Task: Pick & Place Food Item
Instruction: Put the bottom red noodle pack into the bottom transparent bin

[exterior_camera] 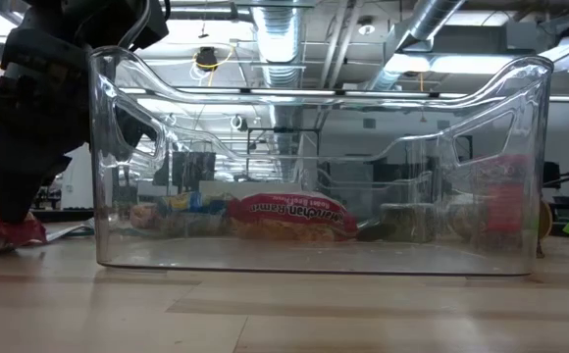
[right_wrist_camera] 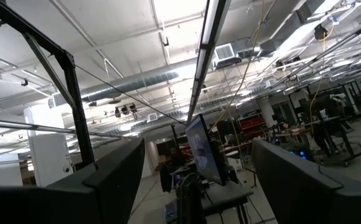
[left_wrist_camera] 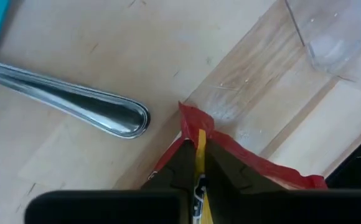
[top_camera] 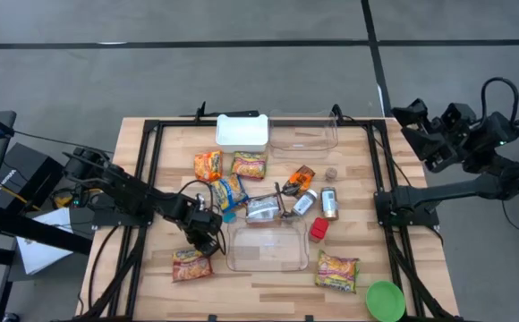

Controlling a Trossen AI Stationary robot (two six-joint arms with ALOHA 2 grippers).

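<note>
The left gripper (left_wrist_camera: pixel 196 163) is down at the table surface with its fingers (left_wrist_camera: pixel 182 167) pinched together on the edge of a red-and-yellow noodle packet (top_camera: pixel 191 264), which lies flat on the wooden table (top_camera: pixel 152 295) just beside the near-left corner of the clear bin (top_camera: pixel 267 248). The left wrist view shows the packet's crimped edge clamped between the two dark fingers, with the handle of a metal spoon (left_wrist_camera: pixel 75 102) lying near it on the wood. The grasp appears secured, but the packet is not yet lifted — in the low view its lower edge (exterior_camera: pixel 0 230) rests on the table beneath the dark arm. The clear bin holds nothing; what shows through its walls in the low view is the clutter behind it. The remaining work, as judged from this layout: raise the packet, carry it over the bin wall and release it inside. Other food items are scattered between the bins — further noodle packets (top_camera: pixel 249 165), a small can (top_camera: pixel 329 204) and a second packet (top_camera: pixel 336 271) near the green bowl (top_camera: pixel 386 300). The right gripper (top_camera: pixel 418 134) is parked off the table's far-right corner, fingers apart, holding nothing.
</note>
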